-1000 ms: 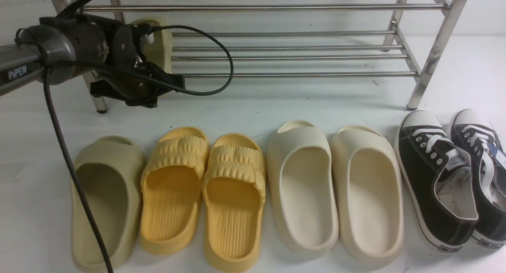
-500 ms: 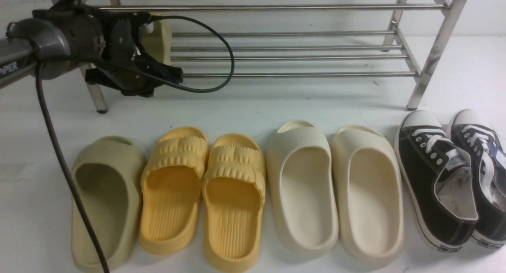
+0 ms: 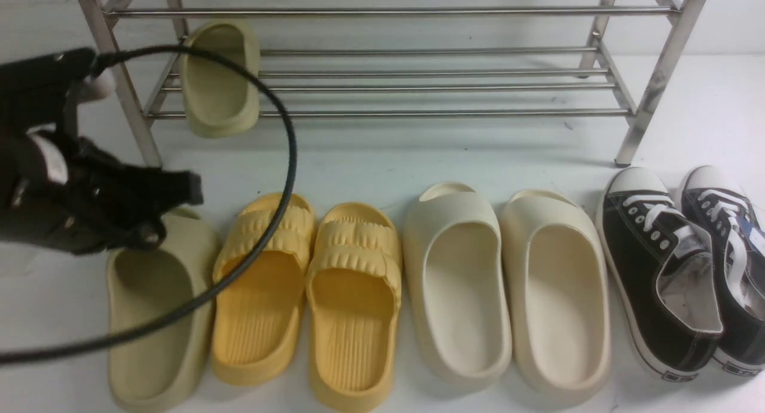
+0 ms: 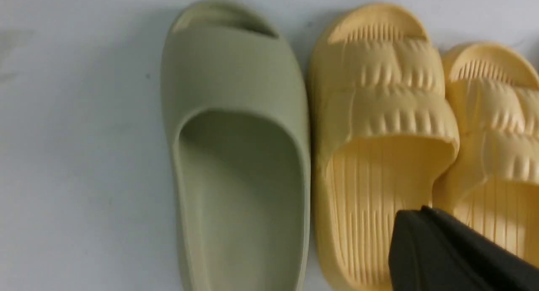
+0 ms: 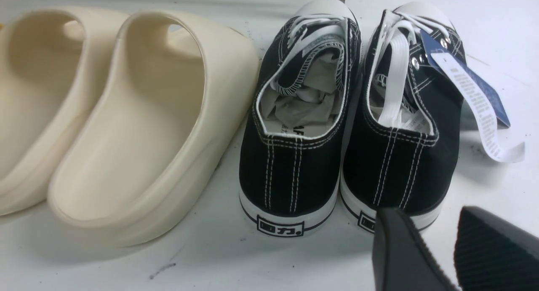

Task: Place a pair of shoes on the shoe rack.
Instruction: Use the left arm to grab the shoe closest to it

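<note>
One olive-khaki slipper [image 3: 220,78] lies on the lower shelf of the steel shoe rack [image 3: 662,72], at its left end, heel toward me. Its mate [image 3: 156,317] rests on the white floor at the left end of the shoe row, and the left wrist view shows this slipper [image 4: 236,148] from above. My left gripper [image 3: 190,189] is shut and empty, hovering over that slipper's toe band. In the left wrist view the left gripper [image 4: 414,217] shows in front of a yellow slide. My right gripper [image 5: 431,215] is open and empty, just behind the sneakers' heels.
Along the floor row stand two yellow ribbed slides [image 3: 311,293], two cream slides [image 3: 508,287] and two black canvas sneakers [image 3: 687,269], one with a hang tag [image 5: 471,97]. My left arm's black cable [image 3: 281,162] loops over the yellow slides. The rack's legs [image 3: 128,108] stand behind the row.
My left arm has pulled back from the rack, toward me and upward, to above the floor slipper. The olive slipper stays on the lower shelf, now unhidden.
</note>
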### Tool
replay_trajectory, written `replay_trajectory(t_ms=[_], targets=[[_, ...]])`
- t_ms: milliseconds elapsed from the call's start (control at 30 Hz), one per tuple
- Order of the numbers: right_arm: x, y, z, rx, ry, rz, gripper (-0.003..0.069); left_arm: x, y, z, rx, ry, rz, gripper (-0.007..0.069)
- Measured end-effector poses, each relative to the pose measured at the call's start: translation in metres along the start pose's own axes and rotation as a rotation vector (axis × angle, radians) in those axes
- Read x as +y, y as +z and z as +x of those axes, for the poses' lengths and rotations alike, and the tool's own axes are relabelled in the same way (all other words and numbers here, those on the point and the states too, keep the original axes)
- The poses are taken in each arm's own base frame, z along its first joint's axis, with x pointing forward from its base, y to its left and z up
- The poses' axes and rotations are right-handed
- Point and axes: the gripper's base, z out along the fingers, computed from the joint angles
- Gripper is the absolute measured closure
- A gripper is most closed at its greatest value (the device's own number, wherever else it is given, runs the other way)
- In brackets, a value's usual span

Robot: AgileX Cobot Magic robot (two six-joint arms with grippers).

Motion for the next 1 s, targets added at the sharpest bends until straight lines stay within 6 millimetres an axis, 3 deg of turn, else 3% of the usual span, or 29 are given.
replay_trajectory(t_ms=[133, 200, 433, 567, 600, 833, 1000], targets=[[0.000, 0.000, 0.000, 0.000, 0.000, 0.000, 0.0420, 0.013, 0.000, 0.030, 0.053, -0.019, -0.023, 0.0638], [0.000, 0.000, 0.000, 0.000, 0.000, 0.000, 0.0420, 0.017, 0.004, 0.035, 0.070, -0.024, -0.048, 0.0638], [0.000, 0.000, 0.000, 0.000, 0.000, 0.000, 0.0420, 0.035, 0.042, 0.032, 0.137, -0.106, -0.202, 0.0627], [0.000, 0.000, 0.000, 0.000, 0.000, 0.000, 0.0420, 0.048, 0.062, 0.027, 0.157, -0.158, -0.240, 0.0568], [0.000, 0.000, 0.000, 0.000, 0.000, 0.000, 0.0420, 0.054, 0.070, 0.024, 0.154, -0.177, -0.248, 0.0511], [0.000, 0.000, 0.000, 0.000, 0.000, 0.000, 0.0419, 0.075, 0.094, 0.014, 0.107, -0.197, -0.263, 0.0298], [0.000, 0.000, 0.000, 0.000, -0.002, 0.001, 0.0419, 0.077, 0.119, 0.013, 0.094, -0.161, -0.232, 0.0293]])
